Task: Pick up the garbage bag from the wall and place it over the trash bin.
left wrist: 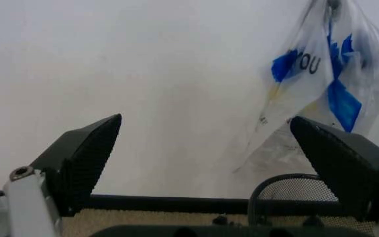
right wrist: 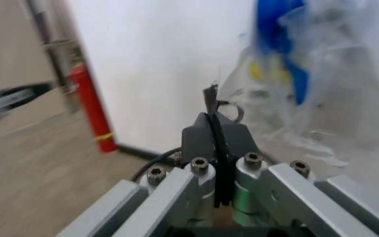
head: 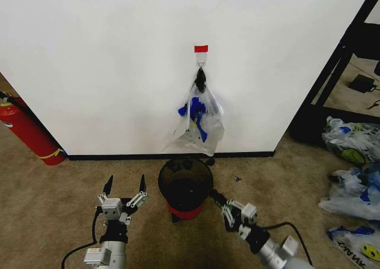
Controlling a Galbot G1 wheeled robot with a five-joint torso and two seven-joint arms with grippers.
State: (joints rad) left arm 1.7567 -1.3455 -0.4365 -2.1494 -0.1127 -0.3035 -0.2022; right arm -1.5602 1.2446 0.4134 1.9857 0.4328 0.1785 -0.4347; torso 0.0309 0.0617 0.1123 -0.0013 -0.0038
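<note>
On the white wall (head: 107, 67), under a red tape strip (head: 201, 48), the see-through garbage bag (head: 199, 117) with blue patches hangs from a small hook, gathered at its top by a black clip. Whether one bag or several hang there, I cannot tell. Directly below stands the black trash bin (head: 184, 183) on its red base. My left gripper (head: 125, 184) is open, low and left of the bin, pointing at the wall. My right gripper (head: 215, 195) is shut on a thin dark strip, its tip beside the bin's right rim. The left wrist view shows the bag (left wrist: 315, 84) and bin rim (left wrist: 288, 190) beyond the open fingers (left wrist: 87, 158).
A red fire extinguisher (head: 29, 132) leans at the wall on the left. A black shelf frame (head: 332, 79) stands at the right, with a pile of like plastic bags (head: 356, 180) on the carpet below it. A black baseboard runs along the wall.
</note>
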